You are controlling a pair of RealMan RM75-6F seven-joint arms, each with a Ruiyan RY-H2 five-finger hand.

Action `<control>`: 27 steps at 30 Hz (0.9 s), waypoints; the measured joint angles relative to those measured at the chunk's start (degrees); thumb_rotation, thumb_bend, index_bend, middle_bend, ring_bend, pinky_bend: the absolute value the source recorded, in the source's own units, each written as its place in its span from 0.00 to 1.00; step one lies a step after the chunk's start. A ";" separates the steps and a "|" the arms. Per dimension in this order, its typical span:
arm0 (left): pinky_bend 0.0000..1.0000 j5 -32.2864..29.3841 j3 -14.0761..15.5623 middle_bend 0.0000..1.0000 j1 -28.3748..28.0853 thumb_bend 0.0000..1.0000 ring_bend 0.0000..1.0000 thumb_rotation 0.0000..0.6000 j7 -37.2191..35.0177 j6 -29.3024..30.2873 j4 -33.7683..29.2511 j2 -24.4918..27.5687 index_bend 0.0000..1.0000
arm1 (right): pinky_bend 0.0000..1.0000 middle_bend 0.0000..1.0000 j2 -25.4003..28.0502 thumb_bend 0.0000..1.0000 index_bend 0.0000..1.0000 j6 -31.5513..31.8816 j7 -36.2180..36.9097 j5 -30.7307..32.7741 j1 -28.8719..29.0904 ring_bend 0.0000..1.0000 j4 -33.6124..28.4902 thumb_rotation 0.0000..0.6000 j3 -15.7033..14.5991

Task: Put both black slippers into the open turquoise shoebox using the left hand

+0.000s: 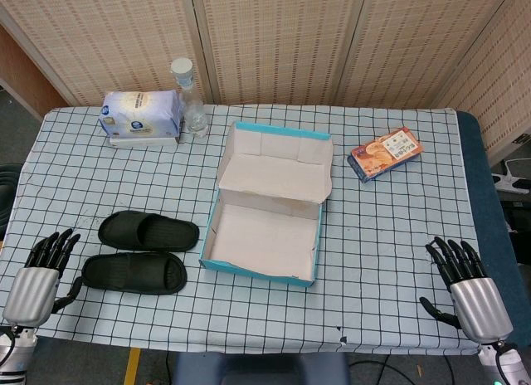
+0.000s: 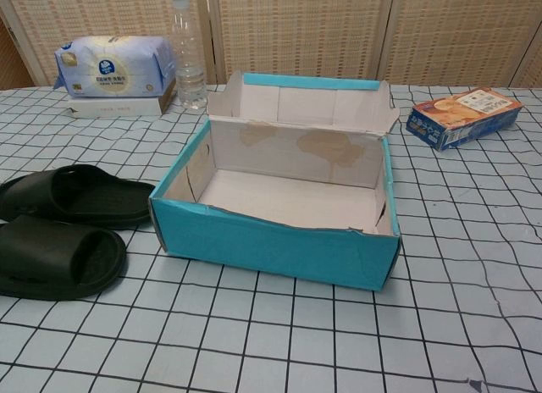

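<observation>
Two black slippers (image 1: 141, 252) side by side near the bench's (image 1: 390, 252) front-left corner, just left of the open turquoise shoebox (image 1: 267, 204). Left hand (image 1: 40, 273) and right hand (image 1: 466, 284) released, fingers spread, resting at the front corners.

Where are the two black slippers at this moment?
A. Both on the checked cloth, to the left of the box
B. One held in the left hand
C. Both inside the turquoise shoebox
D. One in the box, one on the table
A. Both black slippers lie side by side on the checked cloth left of the turquoise shoebox, whose inside is bare; the left hand holds nothing.
</observation>
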 measured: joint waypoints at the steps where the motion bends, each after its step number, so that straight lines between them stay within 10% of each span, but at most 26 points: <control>1: 0.11 0.07 0.14 0.00 0.05 0.41 0.00 1.00 0.28 -0.04 -0.17 0.02 0.00 | 0.00 0.00 -0.05 0.16 0.00 -0.24 0.05 0.08 0.10 0.00 0.01 0.82 0.03; 14: 0.10 4.36 6.21 0.00 -3.14 0.38 0.00 1.00 0.41 -11.91 -7.38 2.29 0.00 | 0.00 0.00 0.46 0.16 0.00 0.03 2.07 -0.62 0.30 0.00 0.05 0.82 -0.13; 27: 0.09 -7.15 2.20 0.00 -10.78 0.33 0.00 1.00 14.41 -25.09 -11.22 -3.80 0.00 | 0.00 0.00 0.49 0.16 0.00 -0.74 2.12 -0.65 0.48 0.00 -0.11 0.82 -0.42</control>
